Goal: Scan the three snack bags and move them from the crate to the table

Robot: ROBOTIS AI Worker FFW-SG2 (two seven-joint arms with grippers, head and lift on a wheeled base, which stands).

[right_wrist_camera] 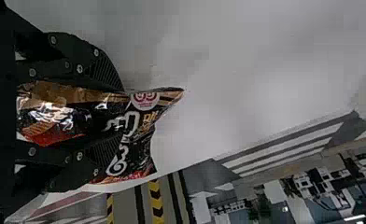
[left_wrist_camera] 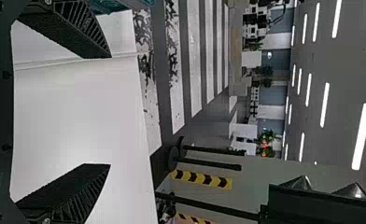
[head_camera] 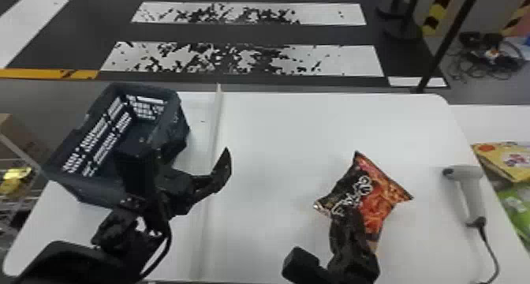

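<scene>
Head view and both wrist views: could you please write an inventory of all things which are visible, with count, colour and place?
snack bag: 1, black and orange-red, above the table's right half
crate: 1, dark blue, on the table's left side
scanner: 1, light grey, near the table's right edge
yellow package: 1, yellow, past the table's right edge
green package: 1, green, beside the yellow one
table: 1, white, before the robot
floor stripes: several, white, beyond the table
cables: tangled, dark, on the floor far right
left gripper: 1, black, open, over the table near the crate
right gripper: 1, black, closed on the snack bag
</scene>
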